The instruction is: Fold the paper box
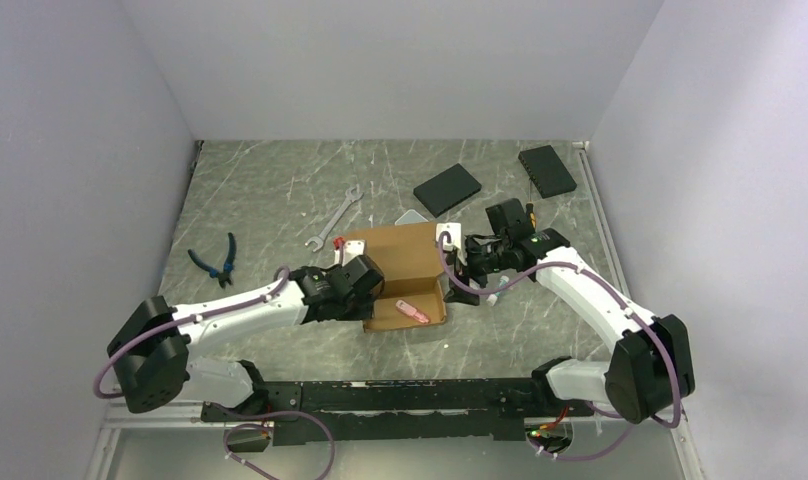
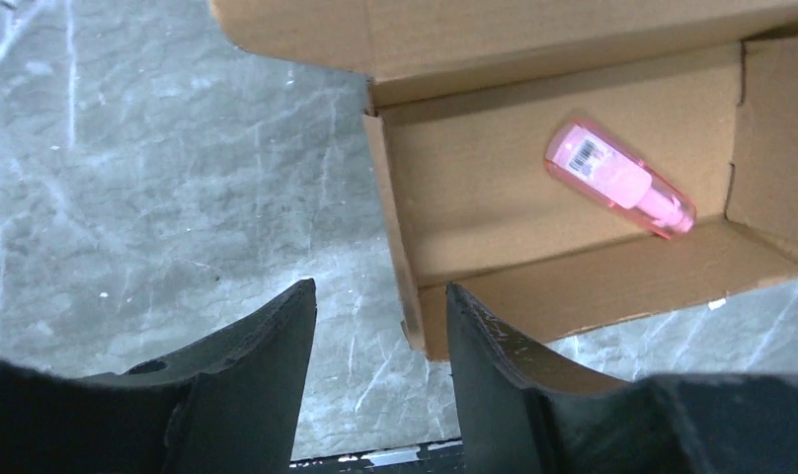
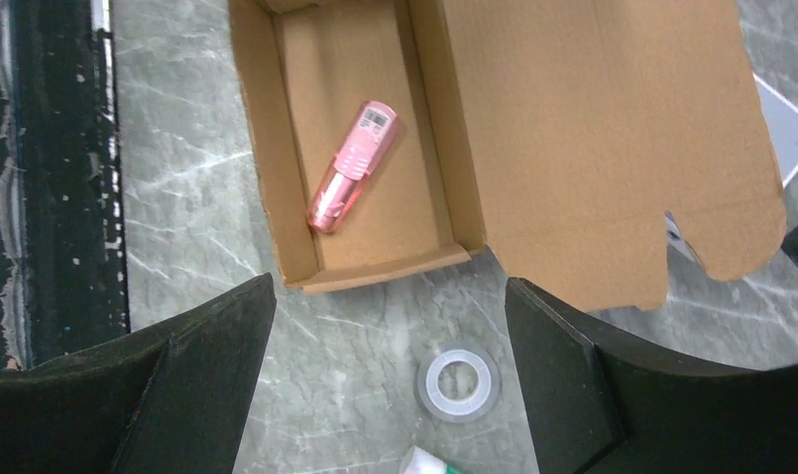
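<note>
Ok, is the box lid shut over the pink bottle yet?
No, the paper box lid stands open, and the pink bottle lies uncovered in its tray.

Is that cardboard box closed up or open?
Open. The box has its lid swung back off the tray, and a small pink bottle lies in plain sight on its floor.
</note>
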Action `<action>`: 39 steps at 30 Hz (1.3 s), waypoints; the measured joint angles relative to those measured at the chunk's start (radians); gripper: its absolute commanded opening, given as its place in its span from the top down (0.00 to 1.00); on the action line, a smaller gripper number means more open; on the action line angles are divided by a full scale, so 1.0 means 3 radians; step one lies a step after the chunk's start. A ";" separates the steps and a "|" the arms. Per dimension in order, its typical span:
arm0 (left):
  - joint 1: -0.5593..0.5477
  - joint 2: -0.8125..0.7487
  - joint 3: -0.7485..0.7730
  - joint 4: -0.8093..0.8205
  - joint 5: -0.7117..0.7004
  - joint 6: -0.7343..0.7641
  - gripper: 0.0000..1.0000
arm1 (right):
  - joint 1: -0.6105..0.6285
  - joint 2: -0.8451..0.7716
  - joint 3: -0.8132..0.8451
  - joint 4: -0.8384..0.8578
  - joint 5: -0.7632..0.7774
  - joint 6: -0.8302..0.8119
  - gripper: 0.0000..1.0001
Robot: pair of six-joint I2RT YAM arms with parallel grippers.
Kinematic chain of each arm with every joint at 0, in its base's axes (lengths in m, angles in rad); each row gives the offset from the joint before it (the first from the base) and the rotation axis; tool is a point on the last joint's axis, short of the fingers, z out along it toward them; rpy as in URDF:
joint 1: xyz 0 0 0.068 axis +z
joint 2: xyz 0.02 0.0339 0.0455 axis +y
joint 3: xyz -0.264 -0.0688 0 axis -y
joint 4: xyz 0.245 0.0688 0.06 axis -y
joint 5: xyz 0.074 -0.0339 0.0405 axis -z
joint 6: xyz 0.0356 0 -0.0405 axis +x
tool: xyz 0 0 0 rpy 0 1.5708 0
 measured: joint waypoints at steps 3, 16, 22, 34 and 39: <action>0.0000 -0.0092 -0.0078 0.0135 0.0111 0.0158 0.36 | -0.0057 0.0094 0.0037 -0.0015 0.0102 0.0001 0.11; 0.0027 -0.1385 -0.0839 0.0806 0.0235 0.0301 0.24 | -0.0214 0.0655 0.0078 -0.0069 0.0991 0.0025 0.45; 0.0028 -0.1915 -0.1270 0.0902 0.0248 0.0156 0.23 | -0.0212 0.0913 0.0078 -0.0061 0.1227 0.0155 0.53; 0.0028 -0.2082 -0.1406 0.0951 0.0276 0.0032 0.23 | -0.0212 0.1200 0.0078 0.0060 0.1575 0.0437 0.62; 0.0028 -0.2087 -0.1431 0.0952 0.0306 0.0024 0.23 | -0.0212 0.1207 0.0078 0.0076 0.1629 0.0516 0.65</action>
